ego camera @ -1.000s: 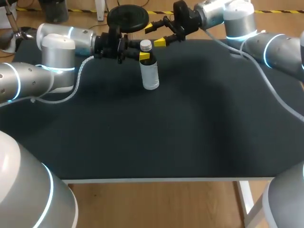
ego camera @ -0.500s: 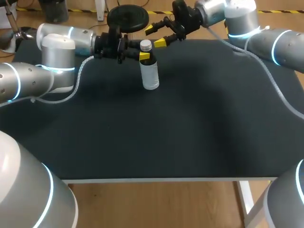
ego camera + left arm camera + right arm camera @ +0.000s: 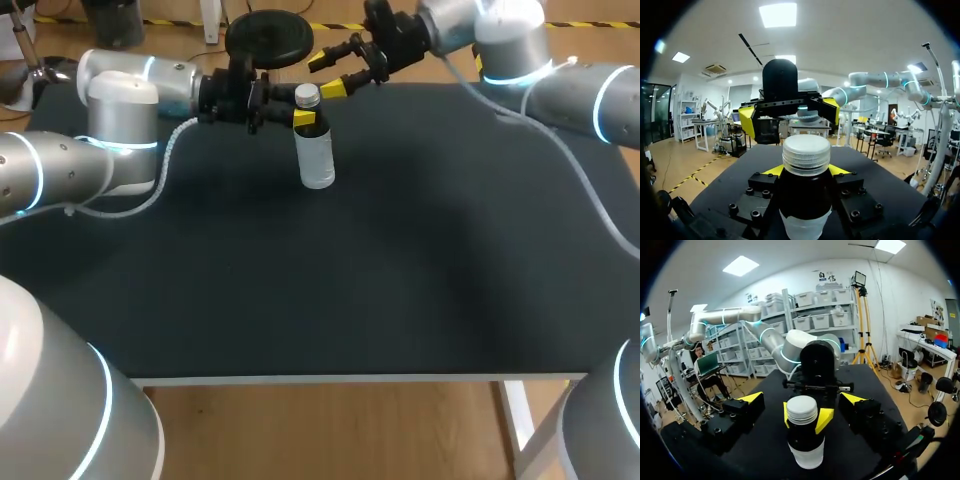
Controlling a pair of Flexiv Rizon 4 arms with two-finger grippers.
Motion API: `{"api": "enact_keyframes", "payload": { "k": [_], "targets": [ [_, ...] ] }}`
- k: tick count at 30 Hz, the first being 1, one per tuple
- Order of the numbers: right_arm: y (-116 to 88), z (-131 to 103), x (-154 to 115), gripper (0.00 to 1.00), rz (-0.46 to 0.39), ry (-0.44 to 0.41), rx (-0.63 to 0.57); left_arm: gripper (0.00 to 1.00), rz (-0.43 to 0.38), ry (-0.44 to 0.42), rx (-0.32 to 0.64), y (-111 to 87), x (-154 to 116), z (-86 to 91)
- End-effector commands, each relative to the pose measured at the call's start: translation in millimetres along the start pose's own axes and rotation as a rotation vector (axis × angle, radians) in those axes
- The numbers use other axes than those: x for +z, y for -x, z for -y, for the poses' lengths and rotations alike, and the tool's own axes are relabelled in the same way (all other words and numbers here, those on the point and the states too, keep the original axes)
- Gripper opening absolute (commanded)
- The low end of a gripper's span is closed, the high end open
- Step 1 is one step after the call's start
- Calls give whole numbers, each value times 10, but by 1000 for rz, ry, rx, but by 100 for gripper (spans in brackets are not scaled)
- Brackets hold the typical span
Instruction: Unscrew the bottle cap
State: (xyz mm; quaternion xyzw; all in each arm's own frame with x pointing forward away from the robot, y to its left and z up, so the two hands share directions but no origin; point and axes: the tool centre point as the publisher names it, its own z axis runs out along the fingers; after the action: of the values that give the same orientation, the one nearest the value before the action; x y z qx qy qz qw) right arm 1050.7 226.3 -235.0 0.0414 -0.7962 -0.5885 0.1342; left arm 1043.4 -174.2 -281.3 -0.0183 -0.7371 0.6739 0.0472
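A small dark bottle (image 3: 316,155) with a white screw cap (image 3: 307,96) stands upright near the back of the black table (image 3: 400,250). My left gripper (image 3: 304,118) comes in level from the left and is shut on the bottle's dark neck just under the cap. In the left wrist view the bottle (image 3: 805,200) fills the gap between its fingers. My right gripper (image 3: 327,76) hangs open beside the cap, up and to the right, touching nothing. In the right wrist view the cap (image 3: 801,410) lies ahead of my open right gripper (image 3: 802,398), between its yellow tips.
A pale cable (image 3: 168,165) from my left arm droops onto the table's back left. The table's front edge (image 3: 350,378) runs across the near side, with wide bare black surface between it and the bottle.
My right arm has shifted slightly at the back right, and its open gripper has barely moved beside the cap. The left gripper and the bottle have stayed still.
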Motion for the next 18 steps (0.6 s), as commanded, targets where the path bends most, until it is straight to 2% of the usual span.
{"api": "enact_keyframes", "payload": {
  "k": [1, 18],
  "targets": [
    [-56, 17, 9, 100, 790, 9, 4, 0, -2, 1, -1, 11, 3, 2],
    [-43, 30, 50, 100, 895, 29, 20, 0, -2, 1, -1, 11, 3, 2]
  ]
}}
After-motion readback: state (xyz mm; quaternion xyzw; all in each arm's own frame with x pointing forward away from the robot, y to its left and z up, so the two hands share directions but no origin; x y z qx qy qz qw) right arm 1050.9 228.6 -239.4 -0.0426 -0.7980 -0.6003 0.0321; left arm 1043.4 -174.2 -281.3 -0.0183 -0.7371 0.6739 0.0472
